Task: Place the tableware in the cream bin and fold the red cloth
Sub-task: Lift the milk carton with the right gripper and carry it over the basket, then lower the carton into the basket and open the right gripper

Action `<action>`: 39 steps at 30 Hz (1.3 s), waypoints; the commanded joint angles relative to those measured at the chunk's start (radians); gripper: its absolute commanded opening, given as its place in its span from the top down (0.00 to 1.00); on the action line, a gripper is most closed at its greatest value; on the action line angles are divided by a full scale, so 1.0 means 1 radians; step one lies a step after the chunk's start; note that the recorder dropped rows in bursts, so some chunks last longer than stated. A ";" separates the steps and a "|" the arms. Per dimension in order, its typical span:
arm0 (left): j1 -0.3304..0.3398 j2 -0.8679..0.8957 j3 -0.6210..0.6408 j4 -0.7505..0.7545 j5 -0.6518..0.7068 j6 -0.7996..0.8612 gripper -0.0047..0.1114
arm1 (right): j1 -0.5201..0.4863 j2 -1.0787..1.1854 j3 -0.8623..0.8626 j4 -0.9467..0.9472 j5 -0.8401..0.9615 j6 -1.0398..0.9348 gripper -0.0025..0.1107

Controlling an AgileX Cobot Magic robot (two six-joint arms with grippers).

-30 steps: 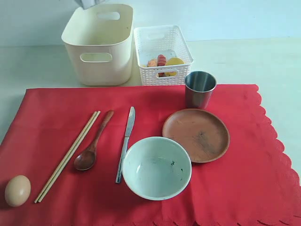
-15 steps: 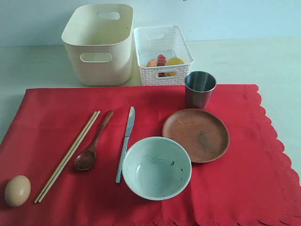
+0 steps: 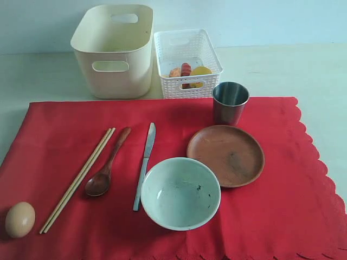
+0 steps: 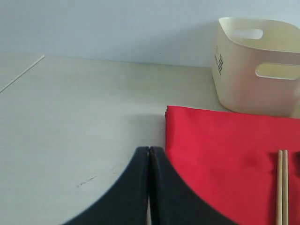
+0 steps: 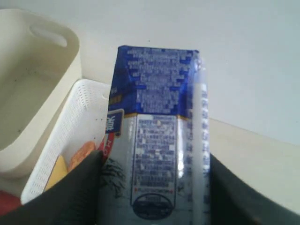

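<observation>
Pale, bare worktop (image 3: 303, 70) runs back to a light wall, and the red cloth (image 3: 65, 124) lies spread flat across its near half, its scalloped edge along the right and near sides. All the tableware sits on the cloth. The steel cup (image 3: 230, 103) stands upright at the cloth's far edge, right of the middle, with the brown plate (image 3: 225, 155) just on its near side. The pale bowl (image 3: 180, 193) sits toward the near edge, close beside the plate; whether they touch I cannot tell. Left of the bowl lie the metal knife (image 3: 144, 162), the dark wooden spoon (image 3: 105, 168) and the chopsticks (image 3: 78, 179), in that order and each apart from the next. An egg (image 3: 20, 219) rests at the cloth's near left corner.

Beyond the cloth's far edge the cream bin (image 3: 114, 81) stands on the worktop, with a white lattice basket (image 3: 179, 85) just beside it on the right, holding orange and yellow food pieces (image 3: 187, 71).

Neither arm shows in the exterior view. In the left wrist view, the left gripper (image 4: 149, 149) is clenched, its black tips pressed together, holding nothing, beside the cloth's far left corner. In the right wrist view, the right gripper (image 5: 154, 187) grasps a blue and white milk carton (image 5: 157, 108) between its two fingers, with the basket and bin behind it.
</observation>
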 commanded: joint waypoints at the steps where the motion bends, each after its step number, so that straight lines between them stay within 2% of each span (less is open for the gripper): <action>1: 0.000 -0.006 0.002 -0.001 -0.002 -0.001 0.96 | -0.030 0.059 0.000 0.000 -0.124 -0.002 0.98; 14: 0.000 -0.006 0.002 -0.001 -0.002 -0.001 0.96 | -0.030 0.231 0.000 0.027 -0.229 0.001 0.98; 21: 0.000 -0.006 0.002 -0.001 -0.002 -0.001 0.96 | -0.030 0.316 0.000 0.119 -0.265 -0.017 0.98; 28: 0.000 -0.006 0.002 -0.001 -0.002 -0.001 0.96 | -0.030 0.392 0.000 0.216 -0.304 -0.126 0.98; 33: 0.000 -0.006 0.002 -0.001 -0.002 -0.001 0.96 | -0.030 0.423 0.000 0.220 -0.306 -0.128 0.98; 39: 0.000 -0.006 0.002 -0.001 -0.002 -0.001 0.96 | -0.030 0.457 0.000 0.313 -0.325 -0.128 0.98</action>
